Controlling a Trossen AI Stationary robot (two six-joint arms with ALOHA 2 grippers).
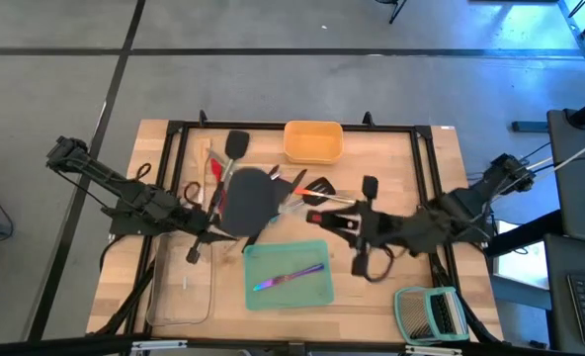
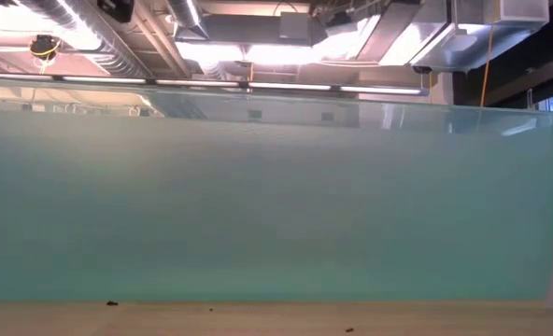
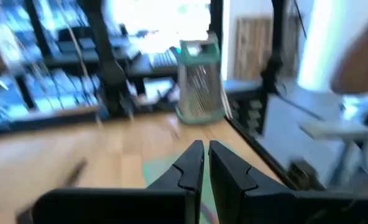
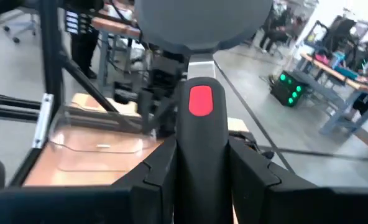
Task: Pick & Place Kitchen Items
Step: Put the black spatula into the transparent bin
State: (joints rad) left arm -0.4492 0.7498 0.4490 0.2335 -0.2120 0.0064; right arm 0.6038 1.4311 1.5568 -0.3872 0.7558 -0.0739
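Wooden table (image 1: 426, 178): yellow tray (image 1: 312, 141), teal tray (image 1: 291, 276), clear tray (image 1: 182, 287), utensil pile (image 1: 263, 193), rack (image 1: 430, 313).

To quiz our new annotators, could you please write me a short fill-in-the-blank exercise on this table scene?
1. The iridescent utensil lies in the ___ tray.
2. The fingers of the right gripper clamp a black handle bearing a ___ patch.
3. The green-framed rack stands on the ___ arm's side of the table.
Missing words: teal; red; right.
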